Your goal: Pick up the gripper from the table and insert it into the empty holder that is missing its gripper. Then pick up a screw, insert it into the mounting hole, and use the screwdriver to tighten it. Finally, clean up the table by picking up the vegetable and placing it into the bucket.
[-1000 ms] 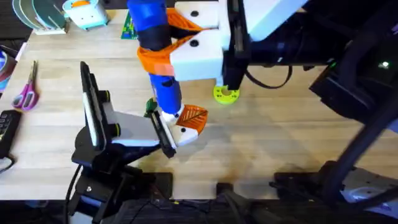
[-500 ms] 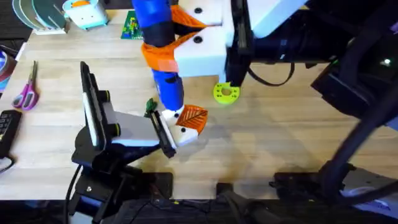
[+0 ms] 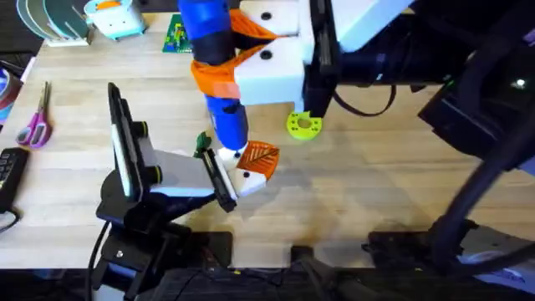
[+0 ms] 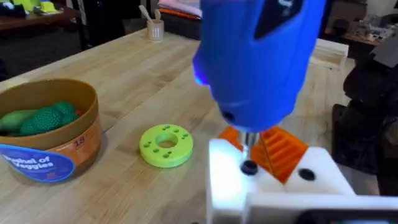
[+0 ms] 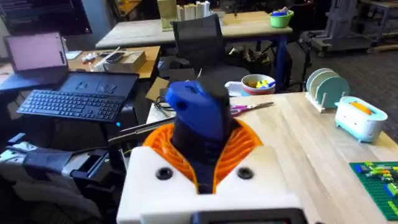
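Observation:
My right gripper (image 3: pixel 219 52) is shut on the blue screwdriver (image 3: pixel 219 84), which stands nearly upright over the table (image 3: pixel 376 167). The same grip shows in the right wrist view, where orange pads (image 5: pixel 245 146) clamp the screwdriver (image 5: pixel 194 115). The bit rests on a dark screw (image 4: pixel 249 167) in the white holder (image 4: pixel 273 186). This holder (image 3: pixel 242 180) sits on my left gripper (image 3: pixel 238 171) and carries the orange gripper (image 3: pixel 261 157), seen close as the gripper (image 4: pixel 283 152). A small dark green vegetable (image 3: pixel 201 142) lies beside the screwdriver. The bucket (image 4: pixel 74 140) holds green toy vegetables.
A lime-green ring disc (image 3: pixel 303 125) lies just right of the screwdriver and near the bucket as disc (image 4: pixel 165 144). Pink scissors (image 3: pixel 35 121), a plate rack (image 3: pixel 54 21), a light blue toy (image 3: pixel 115 17) and a green brick plate (image 3: pixel 174 35) line the far left.
The right gripper and the screwdriver's top shifted slightly right in the first half second. The bit stayed on the holder, and the left arm has not moved.

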Controlling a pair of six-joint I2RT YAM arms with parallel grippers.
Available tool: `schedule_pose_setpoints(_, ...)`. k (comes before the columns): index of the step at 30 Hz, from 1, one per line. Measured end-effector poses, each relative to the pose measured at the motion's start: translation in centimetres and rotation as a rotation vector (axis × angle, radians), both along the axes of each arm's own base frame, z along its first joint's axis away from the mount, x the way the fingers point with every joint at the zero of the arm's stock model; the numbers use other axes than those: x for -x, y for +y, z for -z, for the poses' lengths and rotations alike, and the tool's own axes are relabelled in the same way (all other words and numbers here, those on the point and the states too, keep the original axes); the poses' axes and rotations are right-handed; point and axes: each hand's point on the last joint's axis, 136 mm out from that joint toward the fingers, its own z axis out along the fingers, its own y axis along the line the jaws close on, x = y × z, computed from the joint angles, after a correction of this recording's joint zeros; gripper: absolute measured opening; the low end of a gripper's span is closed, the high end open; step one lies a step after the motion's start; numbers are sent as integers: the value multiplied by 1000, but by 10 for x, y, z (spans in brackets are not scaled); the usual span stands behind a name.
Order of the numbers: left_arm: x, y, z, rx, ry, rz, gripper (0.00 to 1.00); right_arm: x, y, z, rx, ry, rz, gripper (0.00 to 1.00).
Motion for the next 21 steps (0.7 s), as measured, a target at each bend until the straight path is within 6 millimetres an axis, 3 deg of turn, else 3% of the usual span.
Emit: schedule_pose_setpoints(21,0,0,0,0,0,0,11,3,2,2,5,6,-9,79)
